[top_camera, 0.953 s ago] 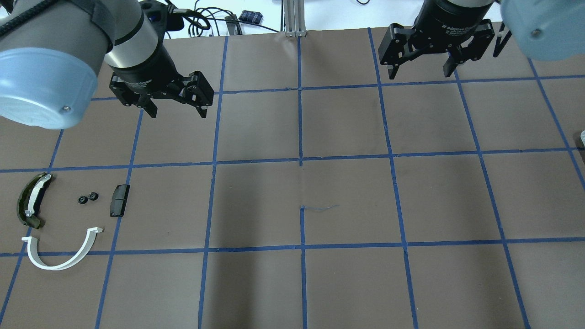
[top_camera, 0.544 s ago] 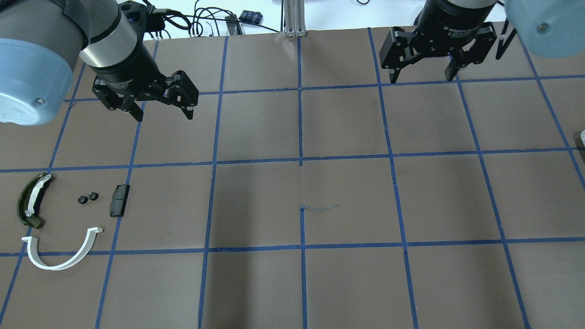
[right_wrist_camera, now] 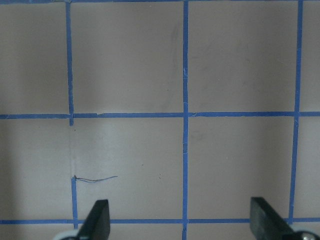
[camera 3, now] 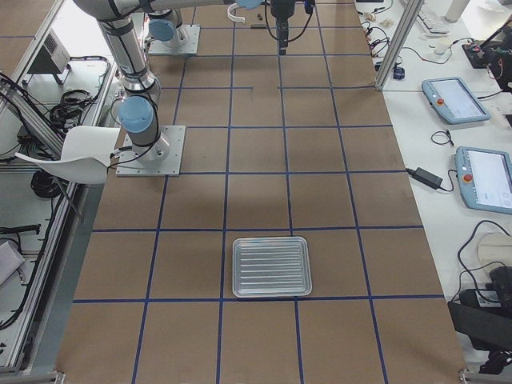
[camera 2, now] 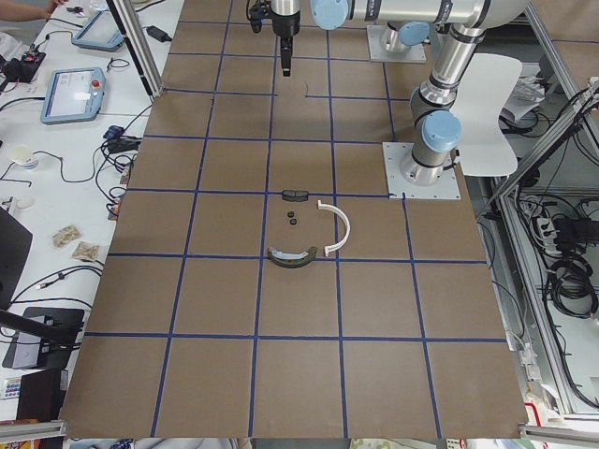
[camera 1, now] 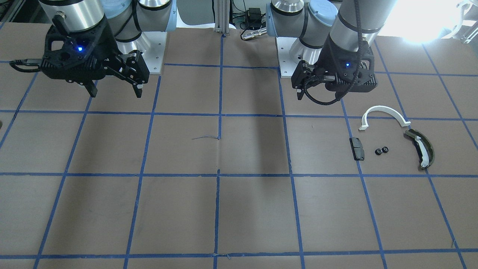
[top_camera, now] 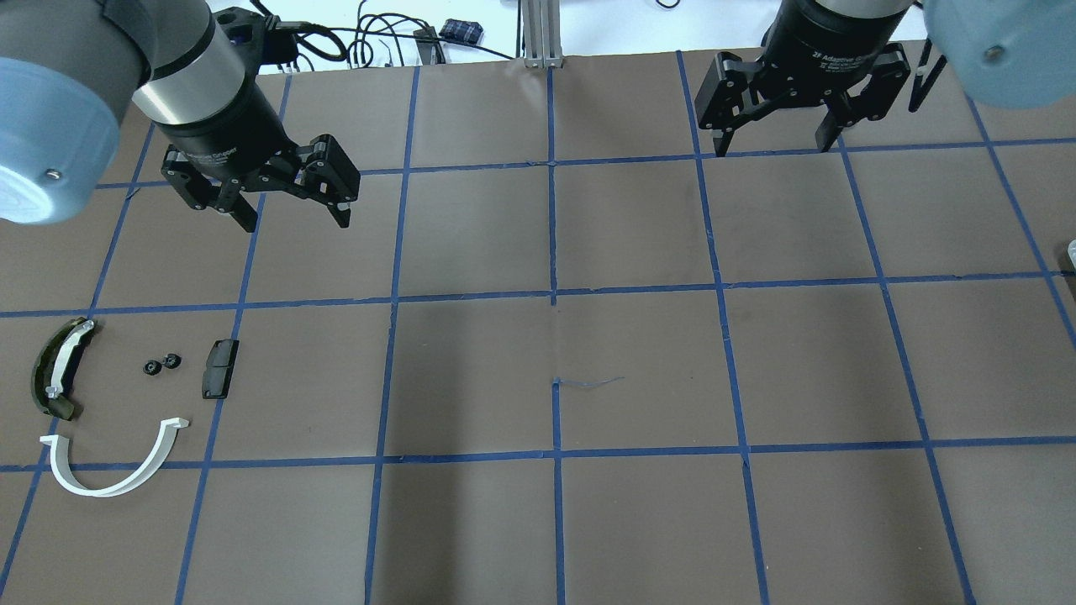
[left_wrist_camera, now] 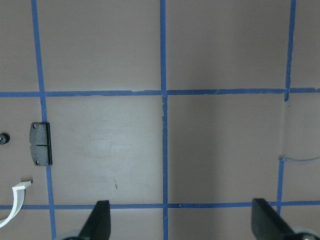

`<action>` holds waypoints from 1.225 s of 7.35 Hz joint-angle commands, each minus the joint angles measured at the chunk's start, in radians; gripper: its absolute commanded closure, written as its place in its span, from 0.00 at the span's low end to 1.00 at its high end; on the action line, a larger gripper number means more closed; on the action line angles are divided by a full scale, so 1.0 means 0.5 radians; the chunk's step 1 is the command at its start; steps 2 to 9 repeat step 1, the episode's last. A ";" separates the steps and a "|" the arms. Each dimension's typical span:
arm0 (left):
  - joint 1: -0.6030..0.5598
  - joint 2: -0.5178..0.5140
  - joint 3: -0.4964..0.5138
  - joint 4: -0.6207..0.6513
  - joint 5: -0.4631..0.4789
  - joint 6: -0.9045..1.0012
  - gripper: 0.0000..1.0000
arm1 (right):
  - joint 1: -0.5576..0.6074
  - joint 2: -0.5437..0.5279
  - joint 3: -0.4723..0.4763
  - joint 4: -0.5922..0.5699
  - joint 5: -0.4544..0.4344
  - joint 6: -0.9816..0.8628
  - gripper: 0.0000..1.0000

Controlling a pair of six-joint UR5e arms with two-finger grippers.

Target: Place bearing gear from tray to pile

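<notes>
Since a second ago my left gripper (top_camera: pixel 296 221) has slid toward the left side of the overhead view and dropped a little lower in it; the right gripper (top_camera: pixel 769 149) has barely shifted. Reading across that view from the left, I see the pile first: a dark olive curved shoe (top_camera: pixel 52 365) with its white strip, a white half-ring arc (camera 1: pixel 384 108) below it, then two small black bearing gears (top_camera: pixel 152 367) lying side by side on the table (top_camera: pixel 639 336), between the shoe and the black rectangular pad (top_camera: pixel 218 368). Farther back, the left gripper hangs above the taped grid, fingers spread, holding nothing. The right gripper hangs the same way. The metal tray (camera 3: pixel 270 266) sits at the table's far right end.
</notes>
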State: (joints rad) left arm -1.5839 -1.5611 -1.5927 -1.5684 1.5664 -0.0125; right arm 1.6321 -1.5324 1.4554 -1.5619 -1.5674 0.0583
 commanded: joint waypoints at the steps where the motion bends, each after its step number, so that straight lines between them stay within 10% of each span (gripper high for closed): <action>1: -0.004 -0.004 -0.005 -0.002 -0.003 0.000 0.00 | 0.000 0.000 0.001 -0.005 0.002 0.000 0.00; 9: -0.004 -0.004 -0.005 -0.002 -0.003 0.000 0.00 | 0.000 0.000 0.001 -0.005 0.002 0.000 0.00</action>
